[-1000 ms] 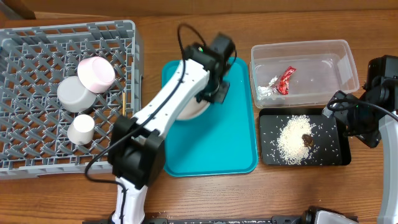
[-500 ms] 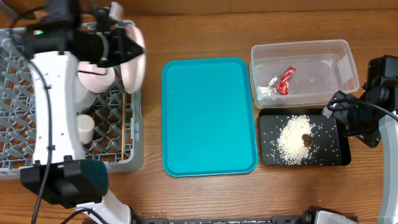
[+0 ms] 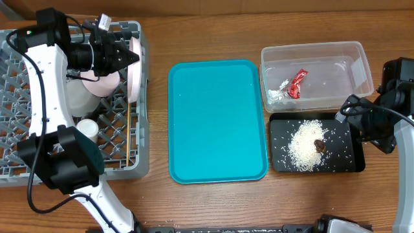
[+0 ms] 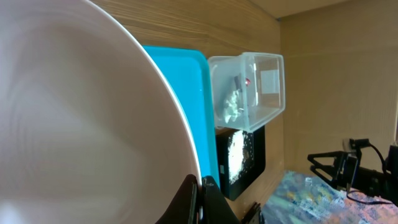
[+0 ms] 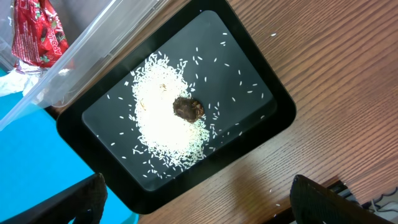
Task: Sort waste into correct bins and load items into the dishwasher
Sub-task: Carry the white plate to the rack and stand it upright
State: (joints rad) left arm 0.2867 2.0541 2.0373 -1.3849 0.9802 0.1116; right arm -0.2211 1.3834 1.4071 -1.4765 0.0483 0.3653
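My left gripper [image 3: 127,57] is shut on the rim of the large white plate [image 3: 135,68], holding it on edge at the right side of the grey dish rack [image 3: 26,139]. In the left wrist view the plate [image 4: 74,124] fills the left side, and the gripper [image 4: 200,188] pinches its edge. A small plate [image 3: 103,83], a bowl [image 3: 77,100] and a cup [image 3: 85,132] sit in the rack. A chopstick [image 3: 132,118] shows by the rack's right wall. The wrapper [image 3: 297,83] lies in the clear tub [image 3: 359,55]. Rice [image 5: 165,127] and the brown lump [image 5: 187,107] lie in the black tray [image 5: 261,93]. My right gripper [image 5: 199,202] is open and empty beside it.
The teal serving tray [image 3: 218,120] lies bare between the rack and the bins. The black tray [image 3: 346,162] sits right in front of the clear tub. The right arm [image 3: 394,97] stands at the table's right edge. A few rice grains lie on the wood.
My left arm lifted the large plate off the teal tray, swung it left to the rack, and has now brought it down on edge at the rack's right side. The right arm has not moved.
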